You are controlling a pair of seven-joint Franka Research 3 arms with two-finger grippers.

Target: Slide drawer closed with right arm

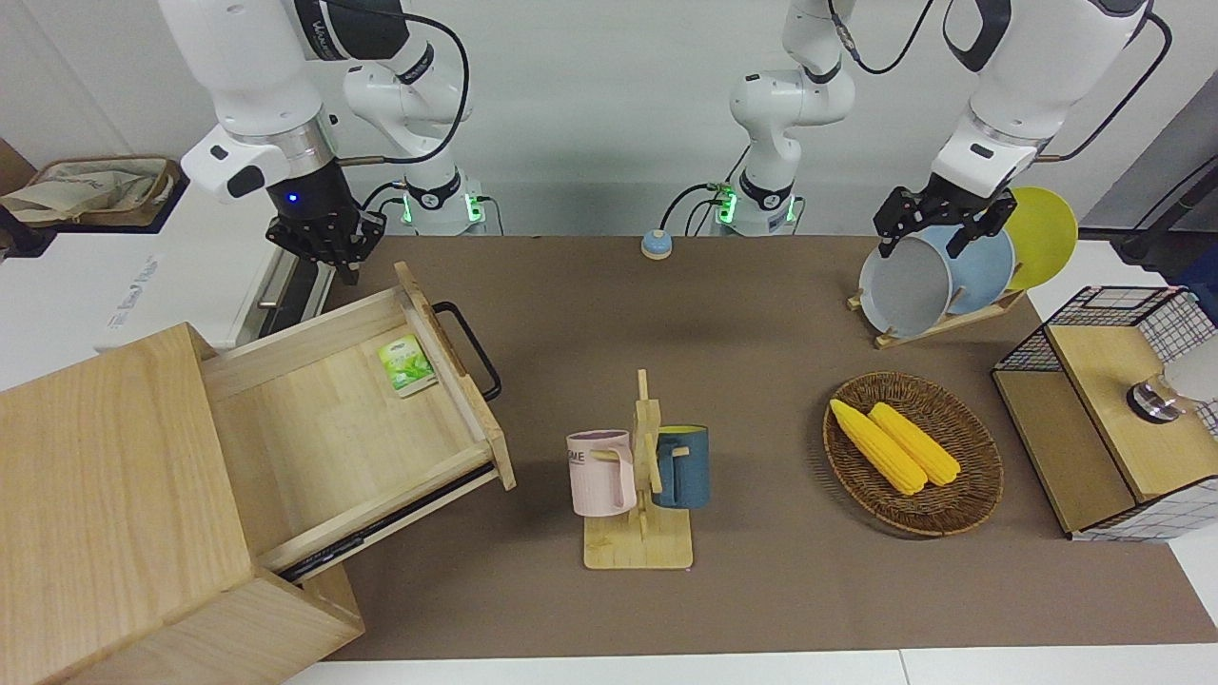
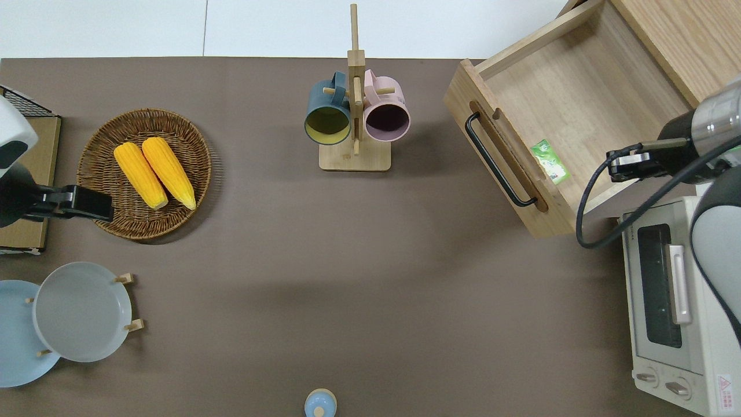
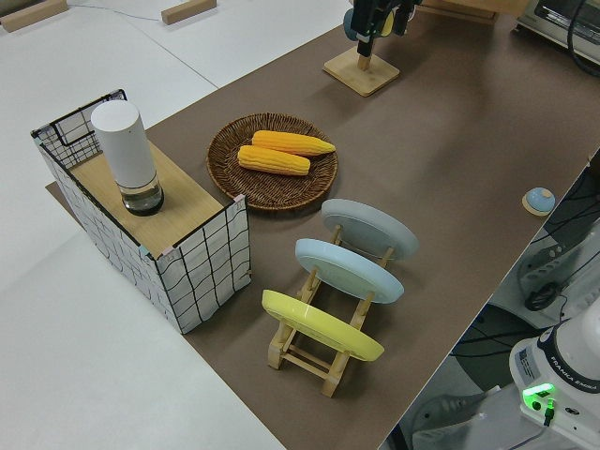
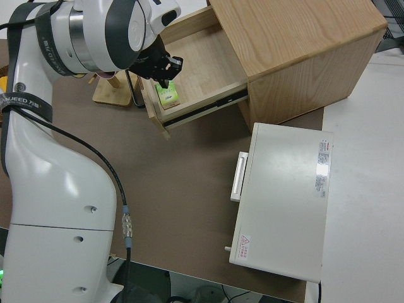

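The light-wood drawer (image 1: 324, 428) (image 2: 584, 92) (image 4: 202, 53) stands pulled far out of its box cabinet (image 1: 114, 495) (image 2: 694, 35) (image 4: 297, 44). Its black bar handle (image 1: 473, 347) (image 2: 496, 168) faces the middle of the table. A small green packet (image 1: 407, 365) (image 2: 550, 161) (image 4: 168, 96) lies inside, close to the front panel. My right gripper (image 1: 328, 257) (image 2: 622, 165) (image 4: 165, 72) hangs in the air over the drawer's side wall nearer to the robots, touching nothing that I can see. The left arm, with its gripper (image 1: 937, 233) (image 2: 92, 204), is parked.
A white oven (image 2: 671, 301) (image 4: 284, 202) sits beside the drawer, nearer to the robots. A mug stand (image 1: 642, 466) (image 2: 354, 116) is mid-table. A wicker basket (image 1: 980, 476) with two corn cobs, a plate rack (image 1: 942, 323) and a wire-mesh rack (image 1: 1104, 419) are toward the left arm's end.
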